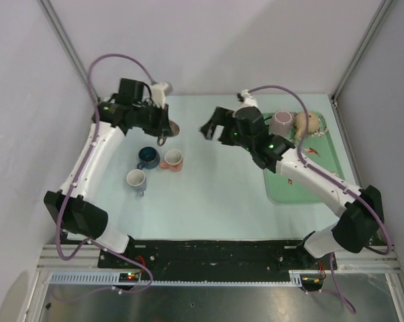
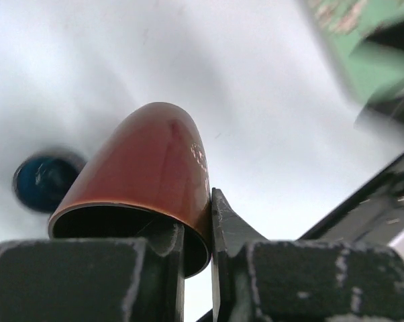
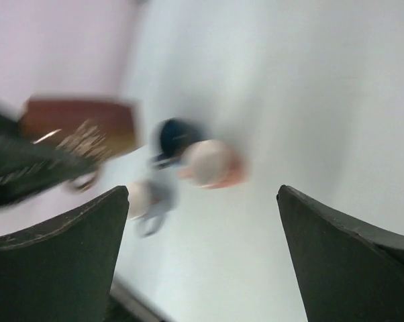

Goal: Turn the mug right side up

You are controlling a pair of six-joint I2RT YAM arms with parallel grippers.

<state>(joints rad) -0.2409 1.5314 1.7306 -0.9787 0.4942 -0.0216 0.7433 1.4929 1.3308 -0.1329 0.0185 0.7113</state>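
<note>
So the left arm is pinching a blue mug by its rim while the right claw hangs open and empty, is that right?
Not quite. The mug pinched by the left gripper is reddish brown, not blue, as the left wrist view shows. The right gripper is open and empty.

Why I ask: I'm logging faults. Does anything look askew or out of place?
Only the brown mug: it hangs tilted, mouth sideways, pinched at its rim by the left gripper. The blue mug, orange mug and white mug stand upright on the table. The right gripper is open and empty.
</note>
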